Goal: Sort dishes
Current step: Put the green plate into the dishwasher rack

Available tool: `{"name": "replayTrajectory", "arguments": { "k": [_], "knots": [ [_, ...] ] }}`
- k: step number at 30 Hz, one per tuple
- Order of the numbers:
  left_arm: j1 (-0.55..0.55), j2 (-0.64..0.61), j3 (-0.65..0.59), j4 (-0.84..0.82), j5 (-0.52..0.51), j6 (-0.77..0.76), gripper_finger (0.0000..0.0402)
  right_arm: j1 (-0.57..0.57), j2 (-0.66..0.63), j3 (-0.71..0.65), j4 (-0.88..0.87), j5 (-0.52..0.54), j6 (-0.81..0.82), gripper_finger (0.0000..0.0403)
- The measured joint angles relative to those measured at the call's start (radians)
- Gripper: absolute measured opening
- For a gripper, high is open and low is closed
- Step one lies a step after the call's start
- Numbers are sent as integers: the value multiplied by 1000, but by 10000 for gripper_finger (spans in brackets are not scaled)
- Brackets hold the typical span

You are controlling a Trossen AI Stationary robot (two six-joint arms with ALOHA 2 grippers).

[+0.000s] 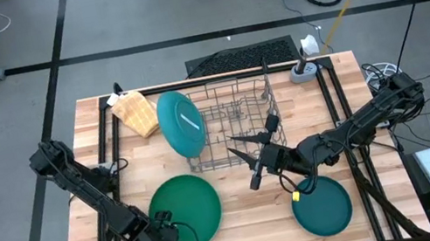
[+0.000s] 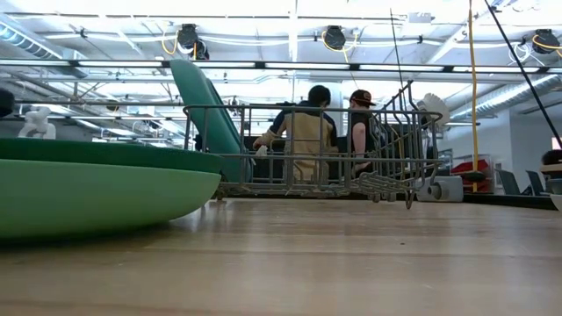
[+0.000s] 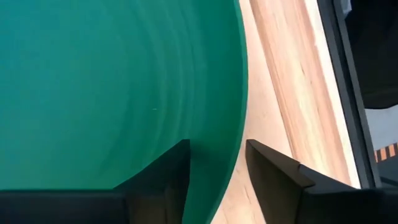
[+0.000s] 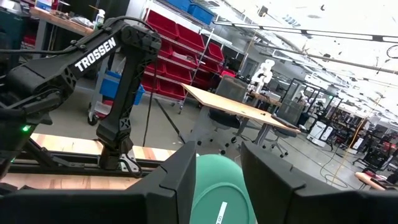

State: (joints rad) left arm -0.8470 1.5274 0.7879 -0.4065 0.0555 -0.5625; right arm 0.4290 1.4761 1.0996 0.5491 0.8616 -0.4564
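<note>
High view is showing the big dark green round plate (image 1: 186, 210) lying in the lower left of the frame, and the left gripper (image 1: 168, 240) is straddling its rim (image 3: 233, 124), jaws narrow but not clearly clamping. It should be pinching the rim squarely before lifting. The right gripper (image 1: 259, 159), slightly apart and empty, is hovering centre. "TROSSEN" (image 4: 94, 54) is readable on the arm.

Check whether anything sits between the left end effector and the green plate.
Nothing visible does. The left end effector already straddles the green plate's rim, one finger over the plate and one outside it.
</note>
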Motion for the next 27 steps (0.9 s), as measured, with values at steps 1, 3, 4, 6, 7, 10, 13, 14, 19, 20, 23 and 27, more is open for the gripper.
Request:
{"name": "replayTrajectory", "arguments": {
  "k": [1, 3, 4, 6, 7, 10, 13, 14, 19, 20, 23, 27],
  "knots": [
    [0, -4, 0, 0, 0, 0, 148, 0, 0, 0, 0, 0, 0, 118],
    [0, -11, 0, 0, 0, 1, 121, 0, 0, 0, 0, 0, 0, 118],
    [0, -13, 0, 0, 0, 4, 106, 0, 0, 0, 0, 0, 0, 118],
    [0, -18, 0, 1, 0, 19, 71, 0, 0, 0, -1, 0, 0, 118],
    [0, -19, 0, 2, -2, 24, 53, 0, 0, 0, -1, 0, 0, 118],
    [0, -21, 2, 9, 0, 31, 14, 0, 0, 0, -1, 0, 0, 118],
    [0, -24, 2, 5, 6, 26, 15, 0, 0, 0, -1, 0, 0, 118],
    [0, -28, 2, 2, 7, 25, 15, 0, 0, 0, -1, 0, 0, 118],
    [0, -70, 32, -54, 22, 25, 15, 0, 0, 0, -1, 0, 0, 118],
    [0, -85, 39, -67, 23, 25, 15, 0, 0, 0, -1, 0, 0, 118],
    [0, -135, 50, -88, 23, 20, 15, 0, 0, 0, -1, 0, 0, 118],
    [0, -222, 62, -85, 5, 16, 15, 0, 0, 0, 0, 0, 0, 118]
  ]
}}
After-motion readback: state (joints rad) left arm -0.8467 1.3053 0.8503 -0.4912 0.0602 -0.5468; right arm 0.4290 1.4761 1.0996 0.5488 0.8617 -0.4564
